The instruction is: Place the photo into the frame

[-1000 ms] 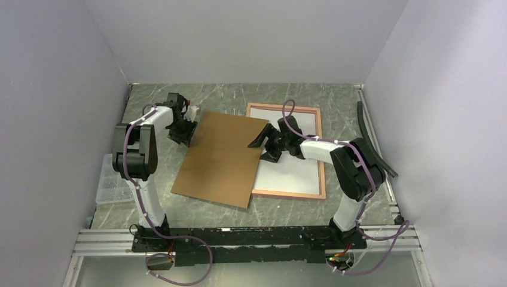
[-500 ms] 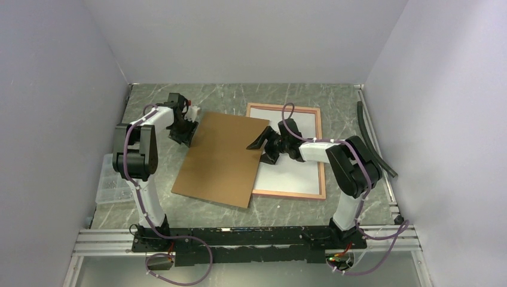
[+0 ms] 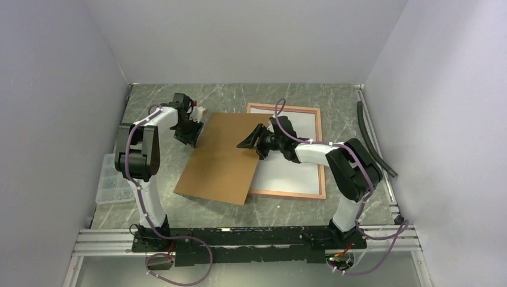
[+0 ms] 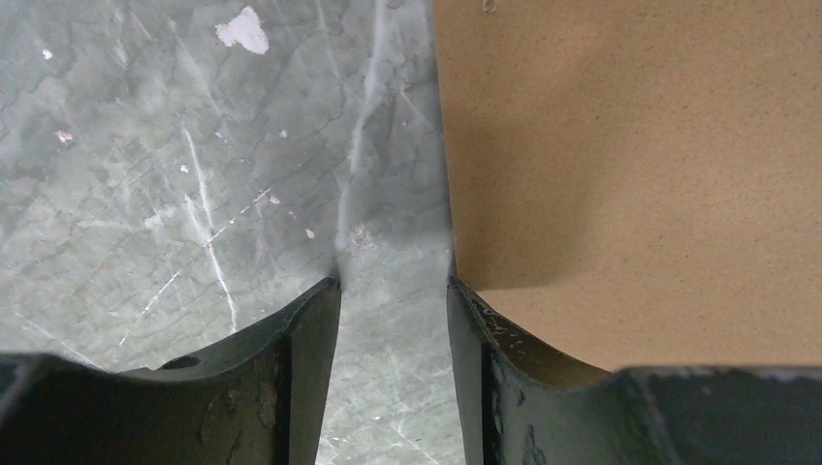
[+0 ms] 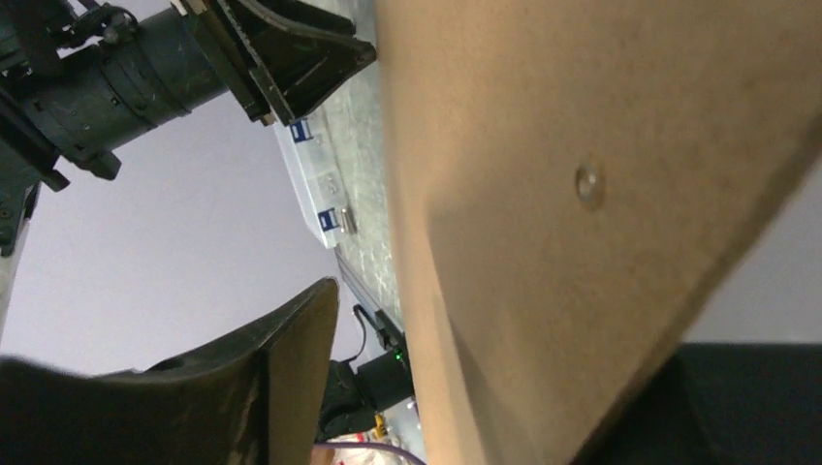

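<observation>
The frame [image 3: 293, 195] lies at the right on the bench [image 3: 239, 95], with the photo [image 3: 293, 170] inside it, white side up. A brown backing board [image 3: 221, 158] covers its left edge. The right claw [image 3: 254, 143] is closing on the board's right edge and the left claw [image 3: 190, 128] is open beside its left edge.

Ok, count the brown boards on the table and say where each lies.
1. The brown board lies mid-table, its right edge over the left side of the frame, between the left gripper and right gripper. Anything beneath it is hidden.
</observation>
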Tool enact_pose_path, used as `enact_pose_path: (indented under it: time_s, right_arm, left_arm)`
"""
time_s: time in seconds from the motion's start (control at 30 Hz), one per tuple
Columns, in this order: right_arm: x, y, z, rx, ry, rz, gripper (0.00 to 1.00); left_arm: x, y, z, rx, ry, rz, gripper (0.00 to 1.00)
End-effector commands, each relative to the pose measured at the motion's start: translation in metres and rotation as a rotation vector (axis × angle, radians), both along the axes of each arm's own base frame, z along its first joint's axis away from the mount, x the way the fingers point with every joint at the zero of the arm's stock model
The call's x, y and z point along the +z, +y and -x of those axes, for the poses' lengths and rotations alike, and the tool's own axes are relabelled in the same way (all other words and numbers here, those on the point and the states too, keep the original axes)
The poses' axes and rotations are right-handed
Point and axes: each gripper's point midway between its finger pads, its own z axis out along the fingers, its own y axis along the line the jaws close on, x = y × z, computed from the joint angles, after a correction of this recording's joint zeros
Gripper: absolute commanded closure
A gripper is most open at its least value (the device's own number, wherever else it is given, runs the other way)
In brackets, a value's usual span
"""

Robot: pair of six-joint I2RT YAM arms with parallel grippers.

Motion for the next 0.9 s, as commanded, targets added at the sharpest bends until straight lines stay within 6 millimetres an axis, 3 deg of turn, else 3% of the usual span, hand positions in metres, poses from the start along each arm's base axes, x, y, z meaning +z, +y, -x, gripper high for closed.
enact_pose_path:
  time_s: [0.0, 0.13, 0.23, 0.33, 0.4, 0.47, 0.63, 0.73, 0.87]
  right_arm:
    - [0.04, 0.012, -0.008, 0.016, -0.087, -0.08, 0.52]
    - [0.05, 0.009, -0.011, 0.0, -0.105, -0.047, 0.74]
    - [0.067, 0.007, -0.016, -0.011, -0.131, -0.041, 0.87]
    - [0.089, 0.004, -0.022, -0.037, -0.142, -0.064, 0.93]
    - [0.105, 0.003, -0.03, -0.059, -0.136, -0.086, 1.0]
    - [0.124, 0.001, -0.038, -0.078, -0.133, -0.117, 1.0]
    - [0.179, -0.004, -0.06, -0.132, -0.162, -0.203, 1.0]
    - [0.209, -0.003, -0.065, -0.133, -0.15, -0.308, 1.0]
    - [0.235, 0.002, -0.062, -0.112, -0.148, -0.396, 1.0]
  left_arm:
    - [-0.015, -0.043, 0.039, -0.055, 0.148, 0.153, 0.49]
    - [0.011, -0.038, 0.032, -0.072, 0.089, 0.131, 0.38]
    - [0.055, -0.035, 0.02, -0.102, -0.017, 0.118, 0.2]
    - [0.114, -0.038, 0.021, -0.179, -0.156, 0.136, 0.08]
    - [0.147, -0.042, 0.034, -0.274, -0.225, 0.157, 0.06]
    - [0.175, -0.047, 0.053, -0.38, -0.294, 0.18, 0.06]
    - [0.224, -0.061, 0.122, -0.68, -0.476, 0.207, 0.06]
    - [0.238, -0.066, 0.159, -0.843, -0.592, 0.147, 0.05]
    - [0.235, -0.065, 0.183, -1.028, -0.681, 0.019, 0.07]
